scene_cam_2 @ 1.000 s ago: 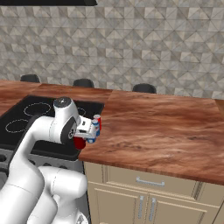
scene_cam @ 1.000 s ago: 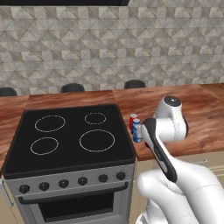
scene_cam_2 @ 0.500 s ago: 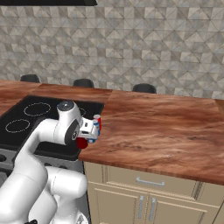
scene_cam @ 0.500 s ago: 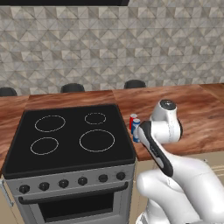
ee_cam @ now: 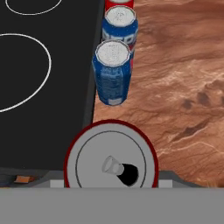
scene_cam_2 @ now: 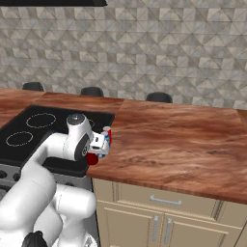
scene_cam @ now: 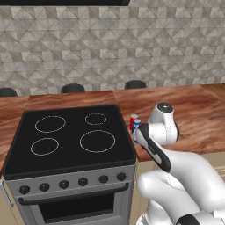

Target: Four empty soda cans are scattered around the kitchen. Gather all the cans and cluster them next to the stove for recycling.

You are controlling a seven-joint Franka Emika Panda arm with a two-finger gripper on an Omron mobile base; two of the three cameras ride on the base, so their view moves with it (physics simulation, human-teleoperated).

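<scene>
3 cans line the stove's right edge; the countertop to their right lies bare.

The desk is reddish-brown wood. The black stove sits in it. Right beside the stove's edge, cans stand in a row on the desk: a red can at the far end, then two blue cans.

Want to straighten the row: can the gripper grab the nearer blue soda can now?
Probably not. The gripper looks already closed around a red soda can with a silvery top, which sits between it and the nearer blue soda can.
</scene>
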